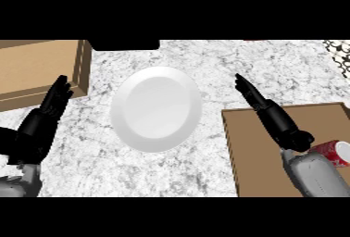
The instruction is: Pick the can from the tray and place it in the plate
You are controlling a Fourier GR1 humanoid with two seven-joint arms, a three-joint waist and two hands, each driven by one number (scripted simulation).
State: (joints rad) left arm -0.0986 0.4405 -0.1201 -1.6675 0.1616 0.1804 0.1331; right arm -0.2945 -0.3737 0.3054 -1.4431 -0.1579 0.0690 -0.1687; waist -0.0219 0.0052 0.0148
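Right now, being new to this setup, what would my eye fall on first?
The white plate stands out at the middle of the marble counter. At the right, a red can sits on the brown tray, partly behind the right forearm, while the open right hand stretches over the tray.

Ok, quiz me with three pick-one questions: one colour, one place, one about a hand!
1. What colour is the plate? A white B blue C green
2. Where is the can? A on the plate B on the tray C on the floor
3. How is the right hand? A open, holding nothing B curled round the can C flat on the plate
Answers: 1 A, it looks plain white. 2 B, it sits by the tray's right edge. 3 A, its fingers are straight, away from the can.
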